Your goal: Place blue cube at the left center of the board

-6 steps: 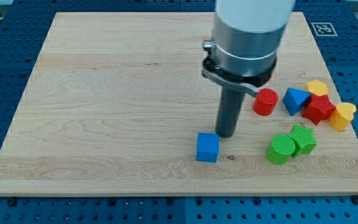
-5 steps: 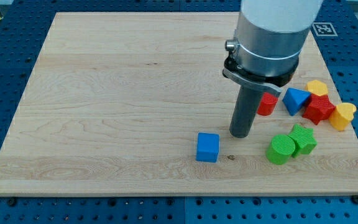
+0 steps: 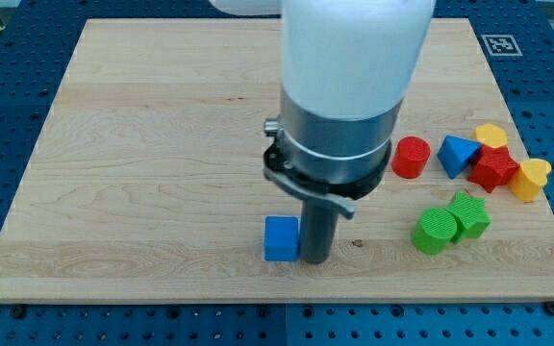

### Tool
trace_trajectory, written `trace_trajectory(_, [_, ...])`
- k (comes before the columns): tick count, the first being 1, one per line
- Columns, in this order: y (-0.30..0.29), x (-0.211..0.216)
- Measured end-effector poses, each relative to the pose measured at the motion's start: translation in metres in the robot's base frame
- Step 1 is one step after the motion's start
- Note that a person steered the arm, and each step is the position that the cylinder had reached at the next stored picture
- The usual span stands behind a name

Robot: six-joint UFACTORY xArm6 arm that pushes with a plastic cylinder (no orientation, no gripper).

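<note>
The blue cube (image 3: pixel 280 238) sits on the wooden board (image 3: pixel 162 144) near the view's bottom, a little right of the middle. My tip (image 3: pixel 314 259) rests on the board right against the cube's right side. The arm's wide grey body rises above it and hides part of the board's middle.
At the view's right lies a cluster: a red cylinder (image 3: pixel 412 157), a blue triangular block (image 3: pixel 458 155), a red block (image 3: pixel 494 169), two yellow blocks (image 3: pixel 491 135) (image 3: pixel 530 178), a green cylinder (image 3: pixel 435 232) and a green block (image 3: pixel 468 213).
My tip swung right, then came toward the view's bottom and left against the cube's right side. The blue cube has shifted left and slightly toward the view's bottom.
</note>
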State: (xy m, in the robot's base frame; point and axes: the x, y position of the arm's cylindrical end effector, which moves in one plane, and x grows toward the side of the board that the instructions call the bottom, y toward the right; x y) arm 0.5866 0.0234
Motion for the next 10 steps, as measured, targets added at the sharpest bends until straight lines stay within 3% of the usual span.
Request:
trace_trajectory(1, [-0.049, -0.008])
trace_trajectory(2, [-0.100, -0.062])
trace_trajectory(3, [-0.122, -0.086])
trace_trajectory(5, [-0.135, -0.044])
trace_trajectory(7, [-0.196, -0.114])
trace_trajectory(8, [-0.198, -0.111])
trace_trajectory(9, [-0.195, -0.079])
trace_trajectory(10, [-0.162, -0.067])
